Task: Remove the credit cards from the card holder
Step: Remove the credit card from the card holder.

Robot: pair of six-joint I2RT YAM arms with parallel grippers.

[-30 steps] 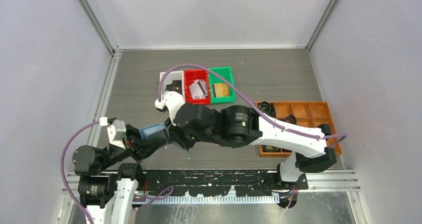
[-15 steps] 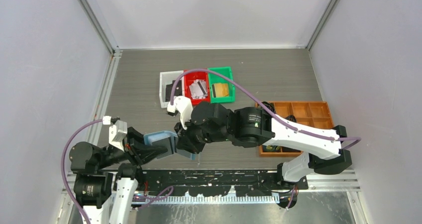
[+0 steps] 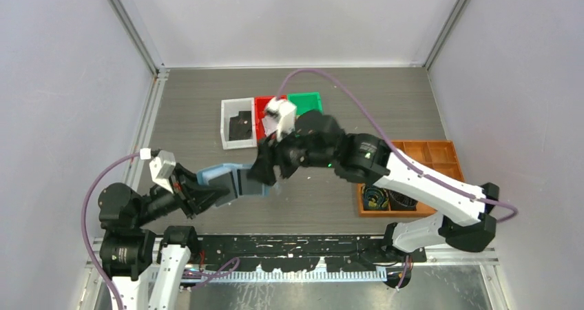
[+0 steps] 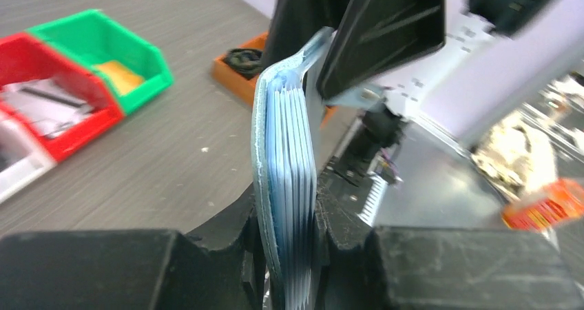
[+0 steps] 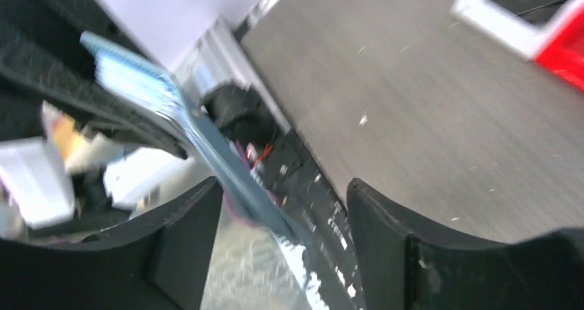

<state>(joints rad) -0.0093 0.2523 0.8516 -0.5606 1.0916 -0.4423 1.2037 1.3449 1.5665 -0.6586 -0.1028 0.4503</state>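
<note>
Nearest the bases, the left hand point(image 4: 286, 255) is clenched on the lower edge of the small blue folding leather-like card holder point(image 4: 286, 138). It holds the card holder up off the grey wood-grain table point(image 3: 330, 207), well in from the near edge and its black rail.

From the left wrist the holder stands edge-on, its lighter blue pockets fanned. No card edge can be made out among them. Seen from above, its long axis runs across the table from the left hand toward the right, and its free flap ends at the right hand point(image 5: 286, 213).

That hand is released, its two black fingers point(image 5: 182, 241) well apart. The flap passes between them, touching neither as far as the blur allows.

The right arm looks best placed to draw cards out along that axis. Open table lies beyond. Then come the white plastic bin point(image 3: 226, 127), the red plastic bin point(image 4: 76, 131) with silver-grey cards point(image 4: 41, 100), and the green plastic bin point(image 4: 148, 83) with a gold card point(image 4: 118, 77).
</note>
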